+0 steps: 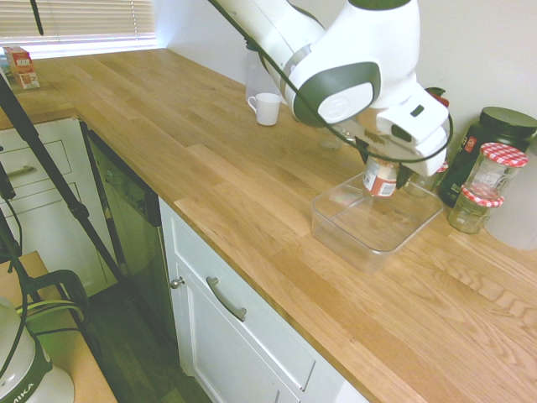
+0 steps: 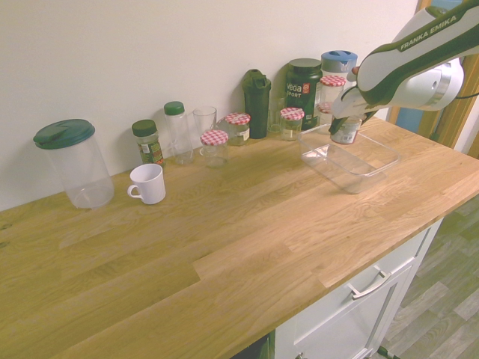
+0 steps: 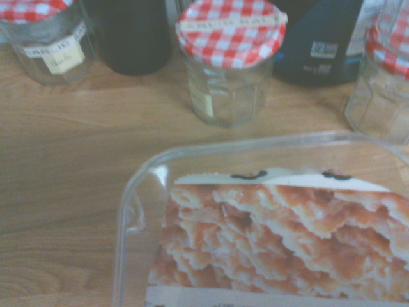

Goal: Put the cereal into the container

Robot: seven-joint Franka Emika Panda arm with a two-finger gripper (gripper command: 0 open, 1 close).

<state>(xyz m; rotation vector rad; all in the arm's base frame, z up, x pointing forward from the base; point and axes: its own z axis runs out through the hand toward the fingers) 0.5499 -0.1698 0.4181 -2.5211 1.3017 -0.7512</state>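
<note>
The cereal [image 1: 380,177] is a small cup with a red, white and tan label, and my gripper [image 1: 383,164] is shut on it from above. It hangs upright just over the far part of the container [image 1: 369,238], a clear shallow square tub on the wooden counter. From the other side the cereal [image 2: 345,131] shows under the gripper [image 2: 346,121], above the container [image 2: 358,178]. In the wrist view the cereal's [image 3: 281,240] flake-printed label fills the lower part, with the container's rim [image 3: 137,192] around it.
Glass jars with red-checkered lids [image 1: 490,172] and dark bottles [image 1: 495,134] stand along the wall right behind the container. A white mug [image 1: 268,108] sits further back. In the second exterior view a clear pitcher with a green lid [image 2: 73,163] stands far left.
</note>
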